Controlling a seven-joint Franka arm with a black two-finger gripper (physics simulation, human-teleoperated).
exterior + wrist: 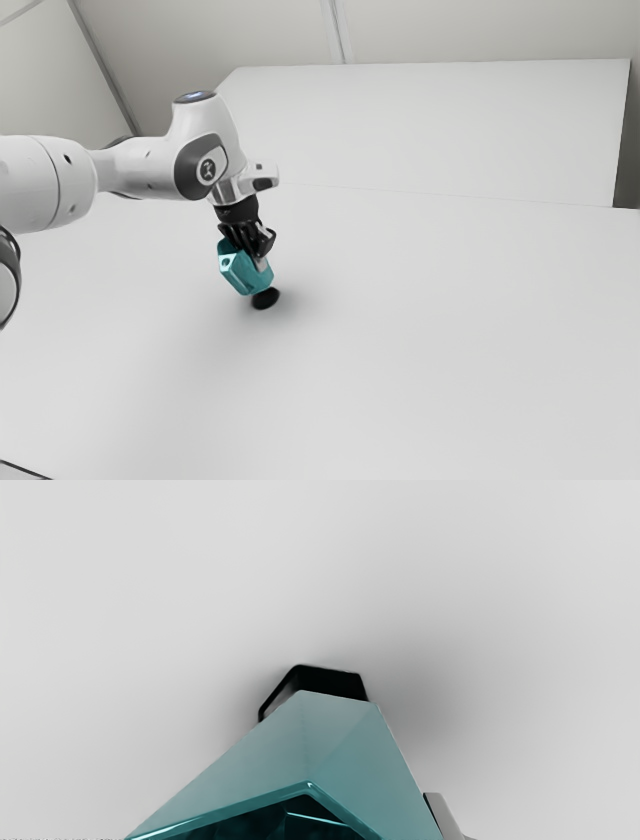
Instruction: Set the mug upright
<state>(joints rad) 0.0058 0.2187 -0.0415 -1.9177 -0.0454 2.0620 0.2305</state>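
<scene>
While mug point(241, 273) tilts over surface point(420, 330), gripped between fingers of our end effector point(257, 260), we'd best turn it slowly until base sits level, seat softly, release once steady.

Bright, even, neutral light washes over the pale desk point(420, 340) and walls point(240, 25), though its source can't be told. A soft-edged shadow pools on the desk around the mug point(240, 272); in the wrist view it deepens to grey beside it. Thin white glints run along the mug's glossy rim, its inside falls dark, and fine speckling marks one edge
</scene>
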